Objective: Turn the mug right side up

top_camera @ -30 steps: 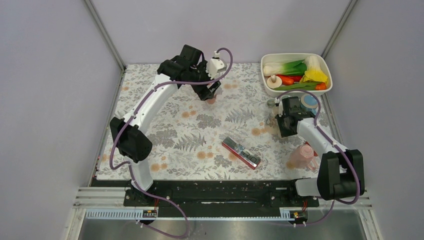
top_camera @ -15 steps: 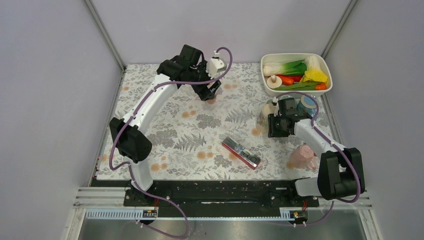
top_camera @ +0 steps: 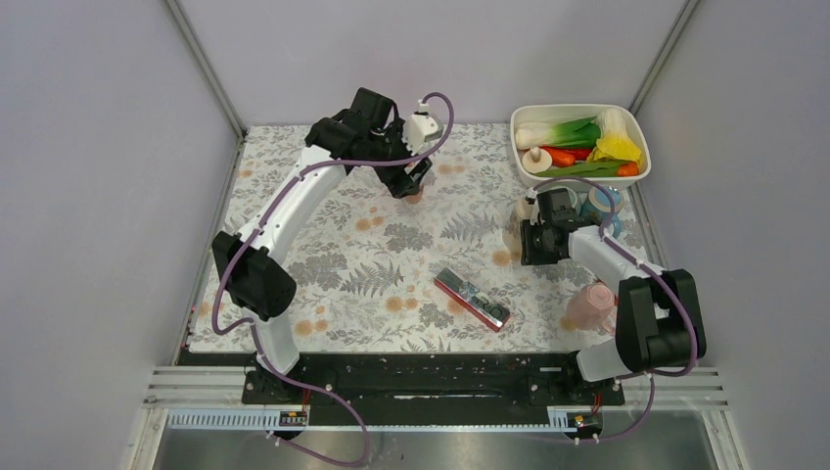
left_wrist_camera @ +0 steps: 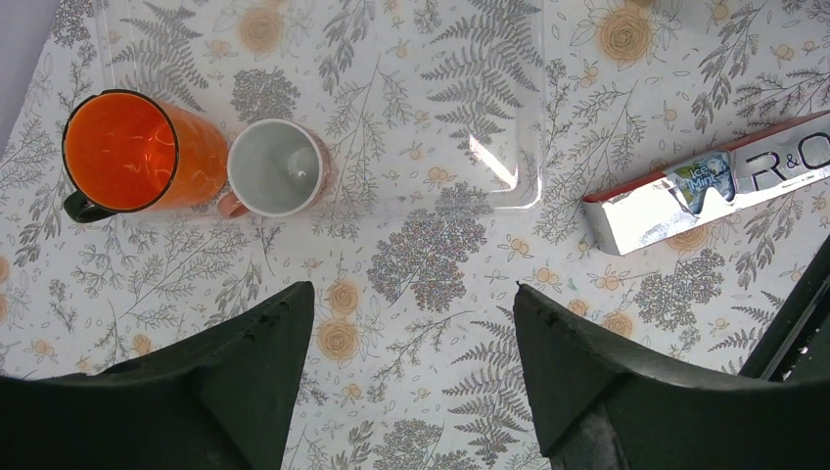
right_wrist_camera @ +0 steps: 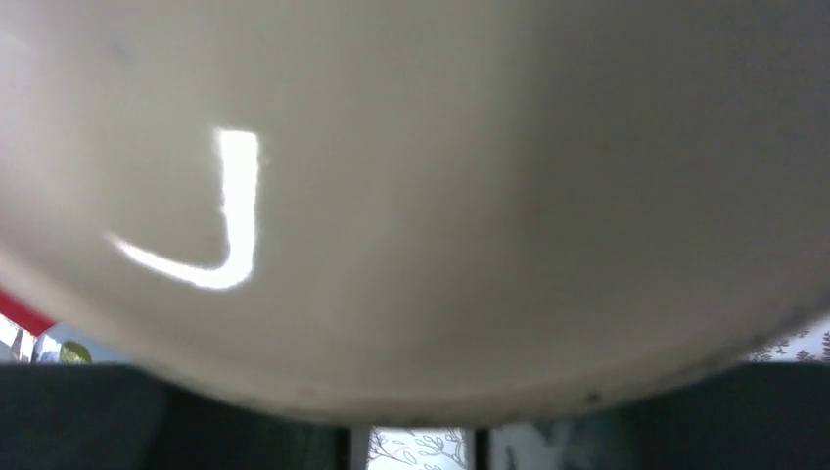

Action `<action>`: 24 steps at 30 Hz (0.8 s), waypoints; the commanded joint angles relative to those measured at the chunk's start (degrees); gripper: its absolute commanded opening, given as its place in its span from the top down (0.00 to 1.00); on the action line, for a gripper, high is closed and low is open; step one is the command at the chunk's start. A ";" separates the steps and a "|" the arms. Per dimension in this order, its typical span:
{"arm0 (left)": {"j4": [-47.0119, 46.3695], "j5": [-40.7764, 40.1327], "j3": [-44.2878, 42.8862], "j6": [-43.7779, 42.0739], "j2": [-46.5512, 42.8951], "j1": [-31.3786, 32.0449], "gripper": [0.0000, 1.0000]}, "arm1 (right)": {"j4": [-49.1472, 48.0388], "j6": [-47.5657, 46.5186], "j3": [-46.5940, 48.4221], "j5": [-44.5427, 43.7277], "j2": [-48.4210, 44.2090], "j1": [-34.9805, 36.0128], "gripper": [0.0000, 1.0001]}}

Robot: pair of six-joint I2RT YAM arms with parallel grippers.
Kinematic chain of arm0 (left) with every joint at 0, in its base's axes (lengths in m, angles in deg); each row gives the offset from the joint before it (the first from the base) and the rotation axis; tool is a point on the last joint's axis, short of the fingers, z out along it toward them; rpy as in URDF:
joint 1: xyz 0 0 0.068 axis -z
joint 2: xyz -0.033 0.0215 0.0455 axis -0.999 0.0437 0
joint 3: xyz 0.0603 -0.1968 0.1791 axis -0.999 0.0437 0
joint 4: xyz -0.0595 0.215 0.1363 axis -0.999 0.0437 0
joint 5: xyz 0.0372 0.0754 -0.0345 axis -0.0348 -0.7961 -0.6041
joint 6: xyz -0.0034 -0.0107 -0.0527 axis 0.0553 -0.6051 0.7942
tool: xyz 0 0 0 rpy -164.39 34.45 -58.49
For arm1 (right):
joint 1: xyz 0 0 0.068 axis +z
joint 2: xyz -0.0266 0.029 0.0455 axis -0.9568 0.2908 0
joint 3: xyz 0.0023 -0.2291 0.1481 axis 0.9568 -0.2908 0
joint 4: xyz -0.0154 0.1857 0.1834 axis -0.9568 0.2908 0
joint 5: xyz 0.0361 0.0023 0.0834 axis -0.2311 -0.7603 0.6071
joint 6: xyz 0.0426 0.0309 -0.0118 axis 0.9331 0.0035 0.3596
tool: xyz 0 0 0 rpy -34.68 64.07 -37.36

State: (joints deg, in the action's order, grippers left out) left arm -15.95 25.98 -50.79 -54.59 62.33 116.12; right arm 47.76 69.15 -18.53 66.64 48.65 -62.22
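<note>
The right pincer (top_camera: 529, 227) was clamped on the cream mug (top_camera: 515, 235), its jaws drawn close on it. The mug sat at the pincer's tip, on its inner side, towards the middle of the worktop (top_camera: 323, 264). Seen from above, only pale slivers of it showed around the black fingers. Neither its mouth, its handle nor its long axis could be made out there.

The right wrist view added little more. The mug's (right_wrist_camera: 411, 196) curved glossy wall filled nearly the whole frame, with the dark fingers (right_wrist_camera: 147, 421) below it. It did not show which way the mug pointed.

The left pincer (top_camera: 411, 184) hung over the far part of the worktop, spread wide and holding nothing. Its own camera showed the pincer (left_wrist_camera: 411, 304) with an orange glass (left_wrist_camera: 132, 152) and a small pink cup (left_wrist_camera: 277, 168) ahead of it to the left. Both stood mouth up and touching, in a clear tray (left_wrist_camera: 529, 98). A mint box (left_wrist_camera: 685, 191) lay ahead to the right.
</note>
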 commanded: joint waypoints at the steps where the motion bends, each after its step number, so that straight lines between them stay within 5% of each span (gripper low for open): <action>1: -1.47 1.24 0.29 0.33 -4.11 0.03 0.22 | -1.71 -0.30 1.98 -2.31 1.26 0.36 0.70; 8: -1.48 2.58 1.32 1.29 -5.00 0.03 0.22 | -2.11 -0.51 1.33 -2.31 -1.03 0.34 0.89; 18: -1.48 3.09 2.40 1.89 -5.19 0.06 0.22 | 4.43 9.28 -1.12 -1.66 -6.11 1.63 0.88; 24: -1.58 3.68 3.00 1.89 -5.02 0.05 0.22 | 5.21 15.41 -5.88 -6.13 -7.30 8.64 0.86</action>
State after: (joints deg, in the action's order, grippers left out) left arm -15.86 27.27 -48.34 -53.15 59.86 116.12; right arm 51.41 78.37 -22.10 63.01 42.94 -58.46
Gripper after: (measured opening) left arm 0.776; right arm 0.297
